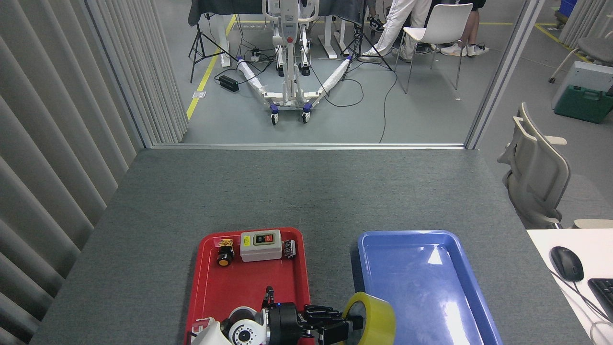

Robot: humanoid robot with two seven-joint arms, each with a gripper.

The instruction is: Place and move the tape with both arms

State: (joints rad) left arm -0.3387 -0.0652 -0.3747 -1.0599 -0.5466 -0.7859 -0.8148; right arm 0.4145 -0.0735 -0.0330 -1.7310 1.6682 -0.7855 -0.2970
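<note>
At the near edge, the left arm comes in low over the red tray. Its left claw has black fingers closed on the tape, with fingertips going into the roll's white inner ring. The tape is a wide yellow roll and it stands on its edge, with the open side turned to the left. It is held in the gap between the two trays, and its right part overlaps the near left corner of the blue tray. Whether the roll touches the worktop I cannot tell, because its bottom is cut by the picture's edge. The right claw is not visible in this view.

Farther on the red tray, along its far rim, three small things lie in a row: a yellow push button, a grey switch box with a black and a red button on top, and a small black part just beside the box. The blue tray holds nothing and reflects the ceiling light.

To the right, on a white desk, lie a black mouse and the corner of a keyboard. Beyond the grey worktop, a white wheeled stand is on the floor, and a white chair stands near a person's legs.
</note>
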